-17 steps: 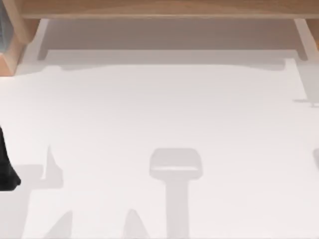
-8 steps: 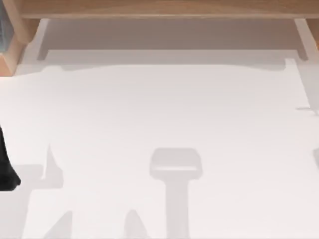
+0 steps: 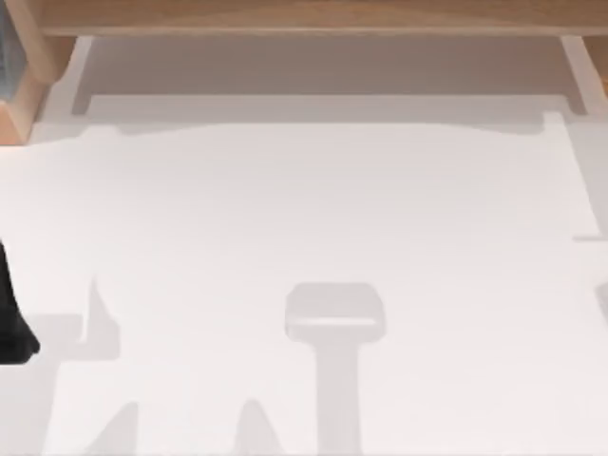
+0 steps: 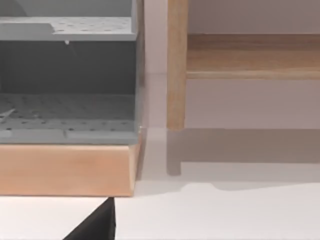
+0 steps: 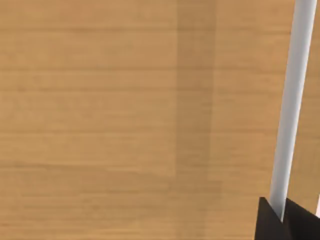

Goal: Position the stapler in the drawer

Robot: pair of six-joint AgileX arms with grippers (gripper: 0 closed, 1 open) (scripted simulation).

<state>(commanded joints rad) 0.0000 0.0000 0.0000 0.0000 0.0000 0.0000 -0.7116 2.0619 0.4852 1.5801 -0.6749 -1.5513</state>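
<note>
Right gripper (image 5: 280,220) is at the white handle (image 5: 292,100) at 3 o'clock; fingers' state, can't tell. The drawer has been pulled open.

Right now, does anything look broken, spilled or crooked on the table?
No, nothing stands out. The white table looks tidy, and the wooden cabinet along its far edge sits straight. The grey shelf unit on its wooden base stands level, with no spill or damage. A dark bit of the left arm sits at the table's left edge.

Bright, even light; soft grey shadows (arm-shaped) cross the white table (image 3: 304,209).
</note>
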